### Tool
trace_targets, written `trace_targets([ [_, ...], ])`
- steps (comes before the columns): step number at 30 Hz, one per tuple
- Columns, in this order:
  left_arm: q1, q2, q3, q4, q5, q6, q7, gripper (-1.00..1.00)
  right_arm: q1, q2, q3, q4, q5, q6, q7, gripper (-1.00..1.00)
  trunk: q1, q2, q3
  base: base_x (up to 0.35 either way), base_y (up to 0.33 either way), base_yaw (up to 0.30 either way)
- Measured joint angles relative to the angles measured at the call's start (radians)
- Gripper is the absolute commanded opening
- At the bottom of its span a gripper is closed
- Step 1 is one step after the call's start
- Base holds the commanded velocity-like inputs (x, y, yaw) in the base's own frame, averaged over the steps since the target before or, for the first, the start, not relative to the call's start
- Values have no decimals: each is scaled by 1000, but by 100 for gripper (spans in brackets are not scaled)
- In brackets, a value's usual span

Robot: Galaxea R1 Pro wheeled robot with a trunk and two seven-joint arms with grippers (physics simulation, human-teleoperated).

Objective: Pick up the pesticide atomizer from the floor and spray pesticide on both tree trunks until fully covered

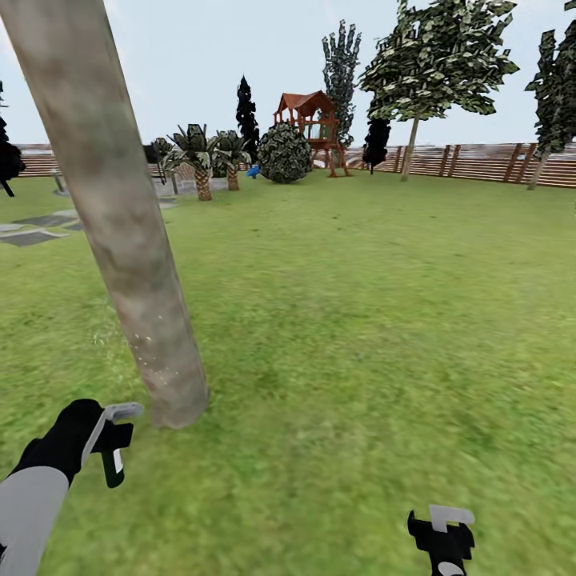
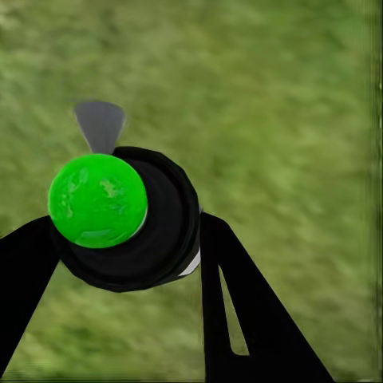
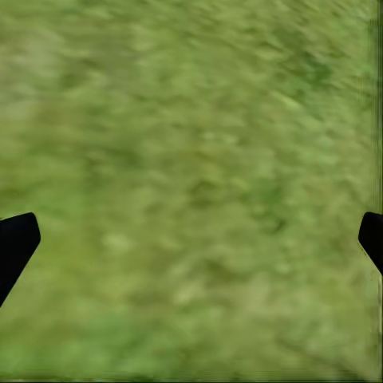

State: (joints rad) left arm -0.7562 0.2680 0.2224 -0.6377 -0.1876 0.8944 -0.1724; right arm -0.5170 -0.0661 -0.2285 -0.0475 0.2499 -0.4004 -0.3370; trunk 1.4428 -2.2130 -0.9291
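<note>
Risk: the left gripper, jaws clamped on the atomizer at lower left, could spray past the trunk; right gripper hangs wide open.

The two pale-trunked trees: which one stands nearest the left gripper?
The tree whose thick mottled trunk leans across the head view's left, its base just beyond the left gripper. The other tree stands far off, thin-looking, by the fence.

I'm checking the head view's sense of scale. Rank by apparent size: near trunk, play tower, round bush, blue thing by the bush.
1. Near trunk, though its closeness inflates it.
2. Play tower.
3. Round bush, nearly as big.
4. Blue thing, tiny.
</note>
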Motion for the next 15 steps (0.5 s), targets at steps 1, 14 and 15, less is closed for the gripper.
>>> trace_targets([
  [1, 0, -2, 0, -2, 2, 0, 0, -100, 0, 0, 0, 0, 0, 0, 0, 100, 0, 0, 0, -86, -292, 0],
  [14, 0, -9, 3, -4, 1, 0, -1, -100, 0, 1, 0, 0, 0, 0, 0, 100, 0, 0, 0, 43, -300, 8],
  [15, 0, -9, 3, -5, 2, 0, 0, -100, 0, 1, 0, 1, 0, 0, 0, 100, 0, 0, 0, 130, -278, 144],
])
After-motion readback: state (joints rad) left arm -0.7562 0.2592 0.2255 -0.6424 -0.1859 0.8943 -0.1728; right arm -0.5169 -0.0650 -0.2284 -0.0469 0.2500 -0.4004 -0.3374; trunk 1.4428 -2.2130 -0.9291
